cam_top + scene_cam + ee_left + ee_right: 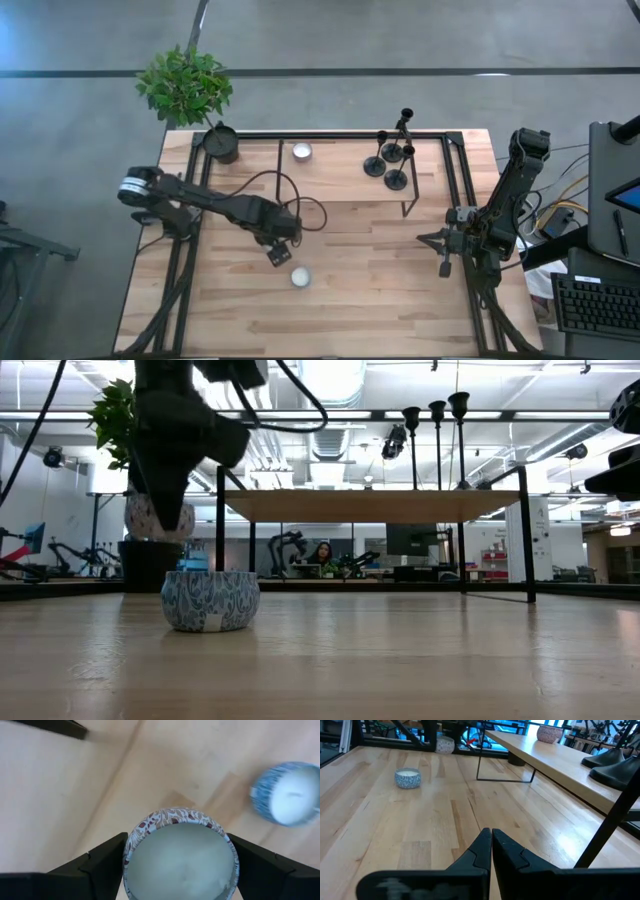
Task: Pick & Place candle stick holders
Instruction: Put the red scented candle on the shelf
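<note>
Three black candle stick holders (pixel 391 160) stand on their disc bases on the raised shelf (pixel 330 175) at the far right; their cups (pixel 436 406) show in the low view and their bases (pixel 612 765) in the right wrist view. My left gripper (pixel 280 252) hangs over the table's middle, shut on a patterned candle tin (pixel 180 857). A blue-patterned candle (pixel 300 277) sits on the table just nearer than it. My right gripper (pixel 491 840) is shut on nothing at the table's right side (pixel 445 262). My left gripper pinches the round tin's side wall (pixel 131 851) between its two fingers (pixel 100 865), one on each opposite side. The fingers come from above, pointing down. The tin (pixel 160 517) stays upright with its wax up, lifted clear of the table.
A potted plant (pixel 220 143) stands at the shelf's far left end, and another candle (pixel 302 152) sits on the shelf. The shelf's black leg frame (pixel 412 210) drops to the table right of centre. Bare wood lies along the near edge.
</note>
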